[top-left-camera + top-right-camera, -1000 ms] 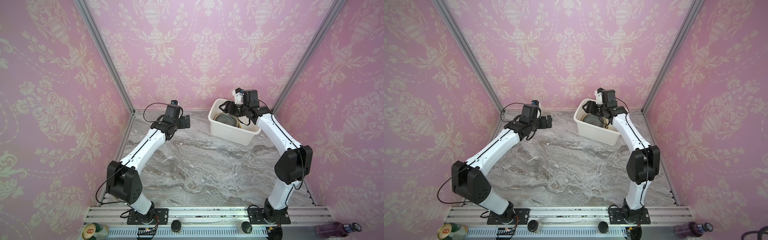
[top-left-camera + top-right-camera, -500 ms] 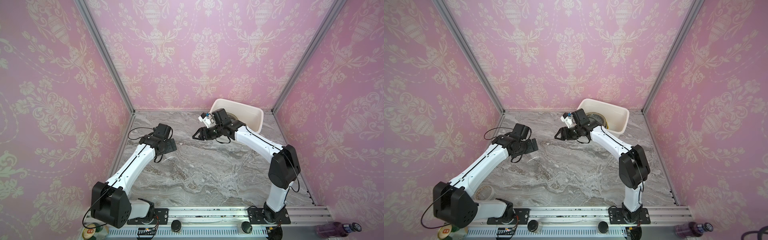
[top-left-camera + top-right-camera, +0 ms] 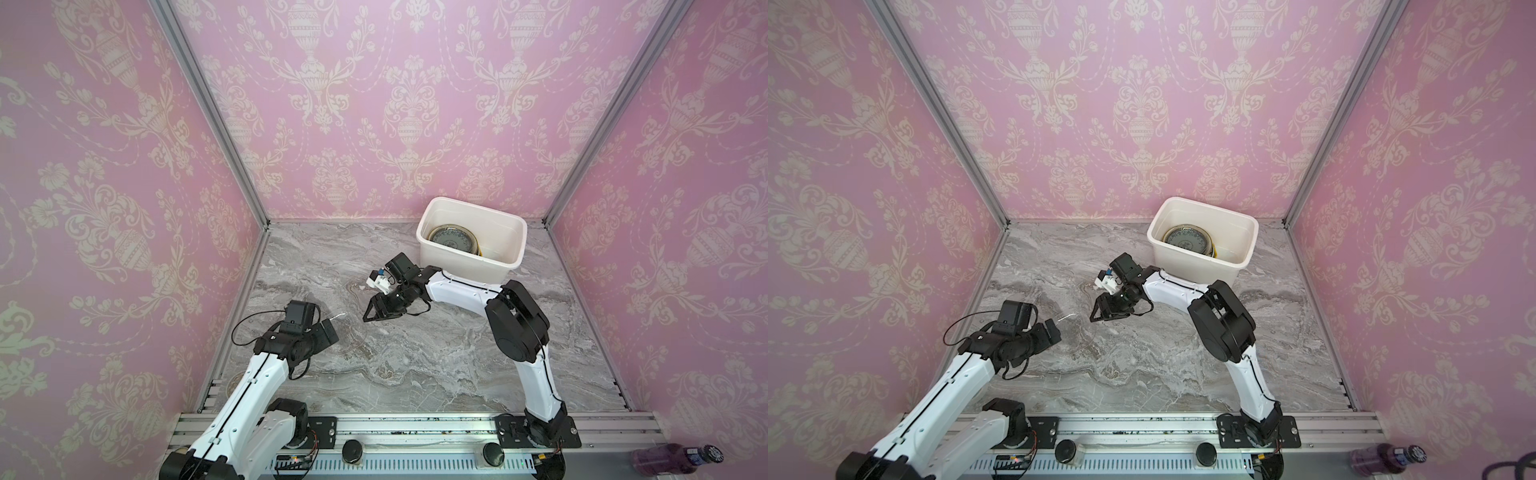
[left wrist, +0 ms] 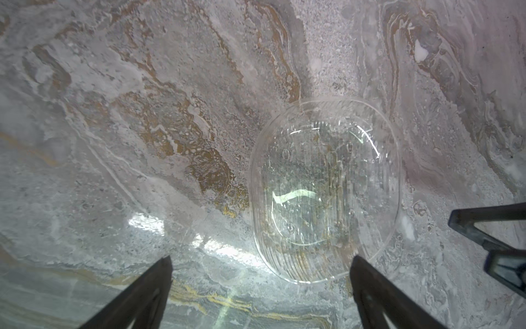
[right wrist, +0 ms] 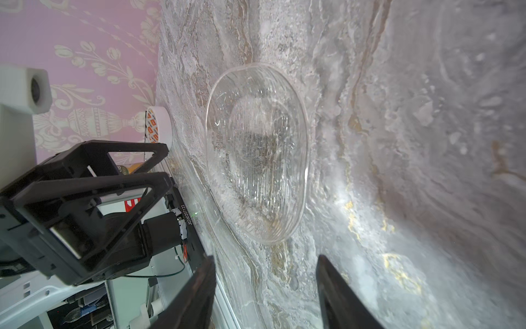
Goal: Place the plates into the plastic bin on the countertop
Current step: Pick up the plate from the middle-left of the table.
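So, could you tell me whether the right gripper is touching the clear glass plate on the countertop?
Apart. The right wrist view shows bare countertop between the clear glass plate and the open right gripper.

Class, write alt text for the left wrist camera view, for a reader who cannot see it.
A clear glass plate lies flat on the grey marble countertop, just ahead of the open, empty left claw. The right claw shows its tips beside the plate.
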Robot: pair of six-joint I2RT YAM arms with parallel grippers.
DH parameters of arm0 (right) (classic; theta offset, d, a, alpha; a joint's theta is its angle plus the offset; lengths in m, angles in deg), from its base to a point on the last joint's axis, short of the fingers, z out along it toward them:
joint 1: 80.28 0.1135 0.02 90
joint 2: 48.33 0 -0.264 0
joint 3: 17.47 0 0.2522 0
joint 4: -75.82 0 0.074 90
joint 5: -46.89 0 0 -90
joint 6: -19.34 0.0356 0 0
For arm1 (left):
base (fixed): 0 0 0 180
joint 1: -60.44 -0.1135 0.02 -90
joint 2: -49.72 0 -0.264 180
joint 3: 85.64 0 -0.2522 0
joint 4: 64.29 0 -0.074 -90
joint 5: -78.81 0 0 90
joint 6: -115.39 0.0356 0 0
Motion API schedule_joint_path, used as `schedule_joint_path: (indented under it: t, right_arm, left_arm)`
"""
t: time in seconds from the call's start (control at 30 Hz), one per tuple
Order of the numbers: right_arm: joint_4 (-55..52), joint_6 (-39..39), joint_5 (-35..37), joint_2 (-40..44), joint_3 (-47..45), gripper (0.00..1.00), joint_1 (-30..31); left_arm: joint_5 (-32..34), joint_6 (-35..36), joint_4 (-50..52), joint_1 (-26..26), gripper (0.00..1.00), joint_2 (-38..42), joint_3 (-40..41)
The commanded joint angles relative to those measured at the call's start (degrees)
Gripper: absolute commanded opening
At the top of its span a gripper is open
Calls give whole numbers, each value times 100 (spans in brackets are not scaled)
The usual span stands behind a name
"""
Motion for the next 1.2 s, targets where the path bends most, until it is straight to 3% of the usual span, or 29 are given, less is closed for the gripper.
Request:
schedule_joint_path:
  t: [0.0, 0.37, 0.6, 0.83, 1.17]
  right_arm:
    - [62, 167, -103, -245, 190, 56, 143]
    - [123, 347, 271, -556, 325, 56, 160]
    - [325, 614, 164, -882, 492, 54, 161]
    - [213, 655, 93, -1171, 732, 47, 144]
    - [267, 790, 212, -1166, 856, 26, 118]
  left_arm:
    - [-549, 29, -639, -127, 99, 81, 310]
    - [-1244, -213, -2284, -399, 99, -338, 1035]
    - [-1642, 38, -3025, -604, 99, -1001, 1132]
    - [-2131, 235, -3508, -658, 93, -1589, 1038]
    - [-2411, 306, -3336, -659, 85, -1692, 826]
